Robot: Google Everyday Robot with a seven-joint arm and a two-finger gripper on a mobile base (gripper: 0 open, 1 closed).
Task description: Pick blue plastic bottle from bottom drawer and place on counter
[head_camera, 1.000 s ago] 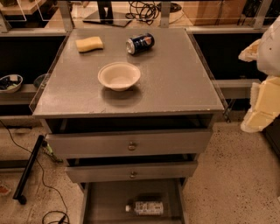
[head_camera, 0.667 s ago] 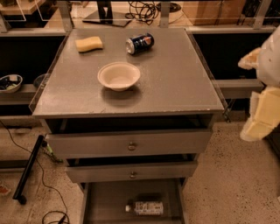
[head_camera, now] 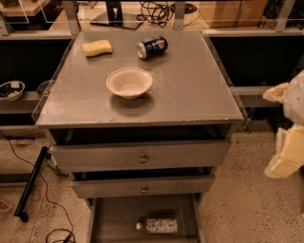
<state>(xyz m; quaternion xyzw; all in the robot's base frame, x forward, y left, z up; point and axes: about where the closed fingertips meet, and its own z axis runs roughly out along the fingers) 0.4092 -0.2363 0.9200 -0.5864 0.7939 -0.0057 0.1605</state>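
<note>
The counter is plain grey. On it are a cream-white bowl, a yellow sponge and a dark blue soda can with a red and white mark. The bottom drawer is duller grey. The blue plastic bottle is clear, with a white cap and pale printed label. The gripper, at the right edge beside the cabinet, is pale cream-yellow. The floor is speckled beige.

Robot test lab: speckled floor, loose cables, grey drawer cabinet, tool at right edge.
</note>
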